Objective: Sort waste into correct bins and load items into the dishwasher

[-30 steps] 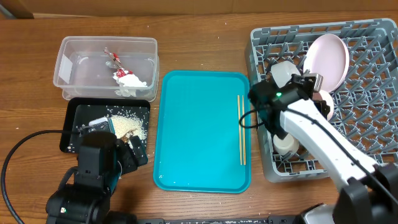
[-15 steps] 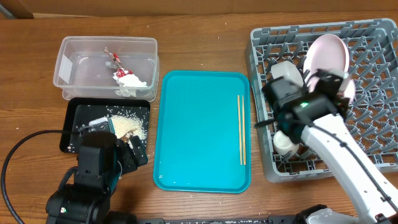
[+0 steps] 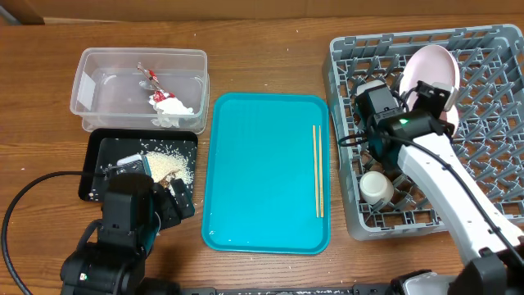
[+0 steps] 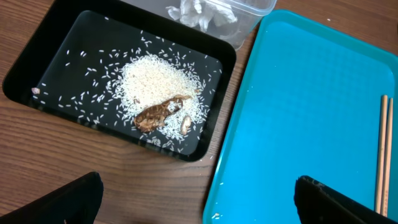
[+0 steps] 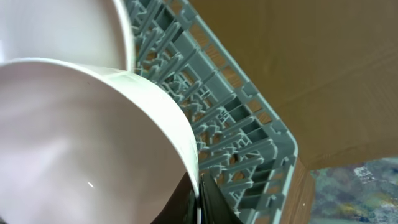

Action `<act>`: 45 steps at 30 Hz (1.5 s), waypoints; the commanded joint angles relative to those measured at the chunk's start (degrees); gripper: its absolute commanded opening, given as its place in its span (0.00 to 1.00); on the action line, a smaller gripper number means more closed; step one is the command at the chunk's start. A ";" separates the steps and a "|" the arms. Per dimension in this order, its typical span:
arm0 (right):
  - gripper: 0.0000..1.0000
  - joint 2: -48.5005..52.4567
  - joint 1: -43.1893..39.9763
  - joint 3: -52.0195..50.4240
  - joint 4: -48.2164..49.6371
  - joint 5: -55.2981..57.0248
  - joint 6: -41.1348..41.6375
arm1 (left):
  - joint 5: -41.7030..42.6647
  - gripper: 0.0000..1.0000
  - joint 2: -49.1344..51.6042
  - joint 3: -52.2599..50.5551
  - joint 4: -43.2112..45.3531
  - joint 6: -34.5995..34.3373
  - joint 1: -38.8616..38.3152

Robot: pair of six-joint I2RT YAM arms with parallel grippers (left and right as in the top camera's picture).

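My right gripper (image 3: 427,97) is over the grey dish rack (image 3: 491,123), in front of the upright pale pink plate (image 3: 432,65). In the right wrist view its fingers (image 5: 198,200) are shut on the rim of a pale bowl (image 5: 93,137). A white bowl (image 3: 370,88) and a small white cup (image 3: 375,188) sit in the rack. Two chopsticks (image 3: 317,170) lie on the teal tray (image 3: 262,172). My left gripper (image 4: 199,205) is open and empty, high over the table by the black tray (image 3: 102,156), which holds rice (image 4: 155,81) and brown scraps (image 4: 158,115).
The clear tub (image 3: 90,82) behind the black tray holds a white napkin (image 3: 172,111) and a red wrapper (image 3: 151,78). A black cable (image 3: 16,213) runs over the table at front left. Stray rice grains lie near the tub.
My right arm has swung right and back over the rack with the bowl, toward the pink plate. This uncovers the white cup. The left arm has not moved.
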 commanded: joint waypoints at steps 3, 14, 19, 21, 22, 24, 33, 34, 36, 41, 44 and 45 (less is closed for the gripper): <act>0.04 0.96 0.46 -0.04 3.26 0.44 -1.84 | -1.16 1.00 -0.39 -0.07 0.15 -1.01 -0.37; 0.04 0.98 1.84 0.70 11.69 2.23 -11.23 | -1.16 1.00 -0.39 -0.07 0.15 -1.01 -0.37; 0.04 0.96 1.86 0.72 16.41 2.29 -17.73 | -1.16 1.00 -0.39 -0.07 0.15 -1.01 -0.37; 0.04 0.92 2.21 0.81 16.52 2.23 -17.77 | -1.16 1.00 -0.39 -0.07 0.15 -1.01 -0.37; 0.04 0.92 2.82 0.81 16.52 2.23 -17.79 | -1.16 1.00 -0.39 -0.07 0.15 -1.01 -0.37; 0.04 0.92 4.57 0.83 16.55 2.29 -17.86 | -1.16 1.00 -0.39 -0.07 0.15 -1.01 -0.37; 0.04 0.94 12.50 0.81 18.80 4.72 -19.69 | -1.16 1.00 -0.39 -0.07 0.15 -1.01 -0.37; 0.04 0.98 12.57 0.81 18.97 4.57 -19.67 | -1.16 1.00 -0.39 -0.07 0.15 -1.01 -0.37; 0.04 1.16 12.57 0.81 18.82 4.94 -20.33 | -1.16 1.00 -0.39 -0.07 0.15 -1.01 -0.37; 0.04 1.14 12.07 0.81 18.47 16.70 -22.51 | -1.16 1.00 -0.39 -0.07 0.15 -1.01 -0.37; 0.04 0.50 12.41 0.81 16.61 17.79 -22.47 | -1.16 1.00 -0.39 -0.07 0.15 -1.01 -0.37; 0.04 0.20 12.72 0.81 15.91 17.75 -22.40 | -1.16 1.00 -0.39 -0.07 0.15 -1.01 -0.37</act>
